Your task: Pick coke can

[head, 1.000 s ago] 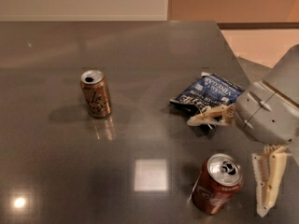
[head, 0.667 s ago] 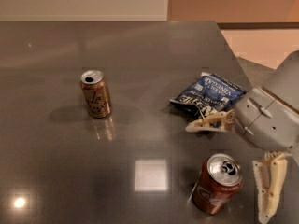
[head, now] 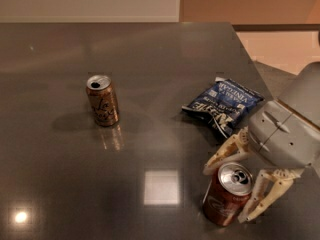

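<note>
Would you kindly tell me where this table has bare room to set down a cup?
Bare: the far strip of the table behind the gold can and chip bag, the whole left side, and the near middle between gold can and coke can. Crowded: the near right, where the open claw straddles the coke can, chip bag just behind.

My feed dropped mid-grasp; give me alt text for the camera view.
The gripper, lower right, has its open fingers on either side of the red coke can on the grey table. A gold-tan can stands at left; a blue chip bag lies beyond.
</note>
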`<state>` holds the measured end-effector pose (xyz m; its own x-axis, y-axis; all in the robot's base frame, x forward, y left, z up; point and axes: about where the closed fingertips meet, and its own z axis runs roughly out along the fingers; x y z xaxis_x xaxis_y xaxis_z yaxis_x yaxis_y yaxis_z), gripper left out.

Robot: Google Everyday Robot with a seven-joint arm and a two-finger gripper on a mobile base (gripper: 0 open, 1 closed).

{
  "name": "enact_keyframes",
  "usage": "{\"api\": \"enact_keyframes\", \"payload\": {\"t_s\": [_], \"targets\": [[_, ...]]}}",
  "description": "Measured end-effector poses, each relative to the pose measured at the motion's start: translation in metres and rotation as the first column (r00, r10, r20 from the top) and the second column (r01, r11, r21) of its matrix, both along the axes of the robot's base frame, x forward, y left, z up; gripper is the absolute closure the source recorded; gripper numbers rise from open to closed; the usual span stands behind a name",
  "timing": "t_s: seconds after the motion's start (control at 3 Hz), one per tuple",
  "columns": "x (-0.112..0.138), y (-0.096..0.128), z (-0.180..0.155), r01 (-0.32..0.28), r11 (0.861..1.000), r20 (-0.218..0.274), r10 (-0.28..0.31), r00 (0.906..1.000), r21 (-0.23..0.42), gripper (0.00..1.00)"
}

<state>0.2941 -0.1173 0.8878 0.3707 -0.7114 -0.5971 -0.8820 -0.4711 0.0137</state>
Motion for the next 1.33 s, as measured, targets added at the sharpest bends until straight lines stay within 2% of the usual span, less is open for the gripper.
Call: {"api": "enact_keyframes", "payload": {"t_s": [0.33, 0.67, 1.0, 1.33], "targets": [[0.002, 0.001, 0.003, 0.016, 1.0, -0.003, -0.016, 0.9999, 0.004, 0.64], [0.016, 0.001, 0.017, 0.074, 0.997, -0.001, -0.074, 0.9972, 0.007, 0.88], [0.037, 0.002, 0.039, 0.159, 0.987, 0.007, -0.159, 0.9873, 0.002, 1.0], [0.056, 0.0, 0.061, 0.249, 0.969, 0.007, -0.249, 0.9685, 0.001, 1.0]]}}
